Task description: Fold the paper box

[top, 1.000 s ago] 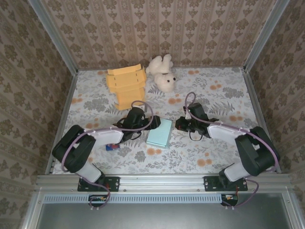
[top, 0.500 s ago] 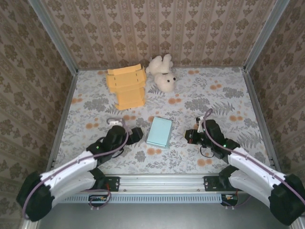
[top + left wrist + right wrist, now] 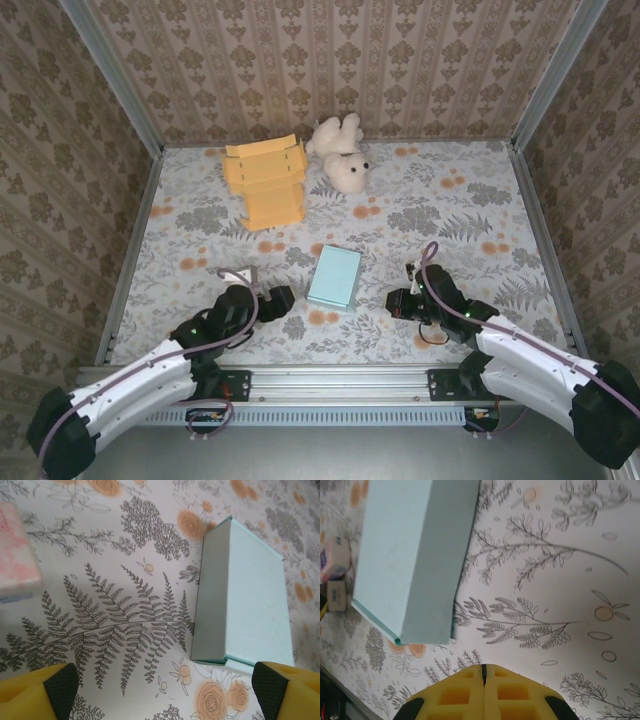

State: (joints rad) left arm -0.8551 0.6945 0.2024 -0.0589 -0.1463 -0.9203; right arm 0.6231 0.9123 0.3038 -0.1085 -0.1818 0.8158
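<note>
Left gripper point(image 3: 278, 298) hangs low over the near part of the table point(image 3: 470, 200) with its jaws spread wide and nothing between them; in the left wrist view its two fingertips point(image 3: 61, 689) sit at opposite bottom corners of the picture. The right gripper point(image 3: 398, 303) is opposite it on the other side, its pads pressed flat together on nothing, the seam between them a thin line in the right wrist view.

Far back by the wall lies a yellow carton point(image 3: 265, 180), opened out with its flaps up, and just beside it a white teddy bear point(image 3: 340, 155). The teal paper box point(image 3: 335, 277) lies flat between the two grippers, apart from both; its lid looks shut and its edges look square from above and from both wrist cameras. A small pink-and-white packet point(image 3: 17, 550) lies on the cloth near the left arm.

Judging by the closed, squared shape and by both grippers standing off it, the folding looks finished or very nearly so. If anything is left, it calls for checking that the near end flap, where a thin lip shows, is tucked fully home, which would need a fingertip pressed gently against that end while the other arm steadies the box.
</note>
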